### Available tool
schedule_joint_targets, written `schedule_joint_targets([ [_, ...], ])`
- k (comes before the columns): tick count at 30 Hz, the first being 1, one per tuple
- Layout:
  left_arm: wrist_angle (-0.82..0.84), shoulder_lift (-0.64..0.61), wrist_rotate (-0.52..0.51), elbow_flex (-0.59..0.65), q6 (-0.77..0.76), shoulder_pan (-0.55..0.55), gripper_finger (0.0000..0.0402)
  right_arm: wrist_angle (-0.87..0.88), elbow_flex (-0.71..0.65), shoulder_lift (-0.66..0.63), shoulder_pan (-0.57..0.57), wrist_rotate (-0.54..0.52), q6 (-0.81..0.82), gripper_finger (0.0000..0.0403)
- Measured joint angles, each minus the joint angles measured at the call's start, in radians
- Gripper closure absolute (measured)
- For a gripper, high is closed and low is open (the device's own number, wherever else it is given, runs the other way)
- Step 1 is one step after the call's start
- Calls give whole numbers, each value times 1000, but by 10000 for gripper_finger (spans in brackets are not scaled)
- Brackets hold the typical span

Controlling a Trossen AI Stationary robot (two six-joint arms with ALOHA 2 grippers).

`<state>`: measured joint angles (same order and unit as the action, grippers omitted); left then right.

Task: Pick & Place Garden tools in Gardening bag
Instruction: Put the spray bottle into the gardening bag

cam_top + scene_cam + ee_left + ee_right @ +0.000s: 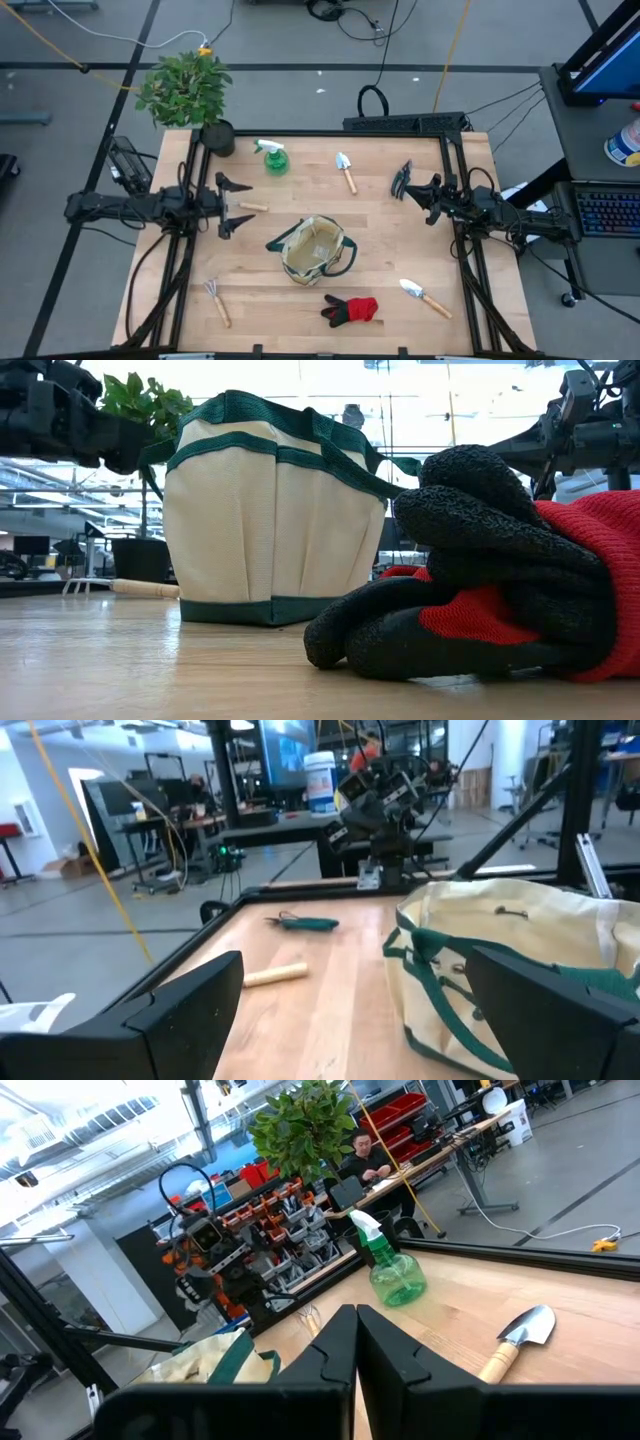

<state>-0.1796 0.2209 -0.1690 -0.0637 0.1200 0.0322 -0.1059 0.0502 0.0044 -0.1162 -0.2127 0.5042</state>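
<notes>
The beige gardening bag (315, 248) with green trim stands upright on its base at the table's middle; it also shows in the low view (270, 520). My left gripper (232, 206) is open and empty, left of the bag, above a wooden tool handle (253, 207) that lies on the table (275, 975). My right gripper (420, 192) is shut and empty, beside the green-handled pruning shears (402, 178). On the table lie the green spray bottle (272, 157), a trowel (346, 171), a second trowel (424, 295), a rake (217, 300) and red-and-black gloves (350, 310).
A leafy plant in a black pot (215, 135) stands at the table's far left corner. The gloves (490, 580) lie close to the near edge, in front of the bag. Bare wood shows between the bag and the far tools. A person sits in the room beyond (360, 1155).
</notes>
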Motion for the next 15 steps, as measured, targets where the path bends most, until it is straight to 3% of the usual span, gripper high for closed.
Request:
schedule_joint_targets([
  [6, 203, 173, -72, -213, 39, 0, 11, 0, 0, 0, 0, 0, 0, 403],
  [15, 455, 530, -180, -572, 96, 0, 11, 0, 0, 0, 0, 0, 0, 403],
])
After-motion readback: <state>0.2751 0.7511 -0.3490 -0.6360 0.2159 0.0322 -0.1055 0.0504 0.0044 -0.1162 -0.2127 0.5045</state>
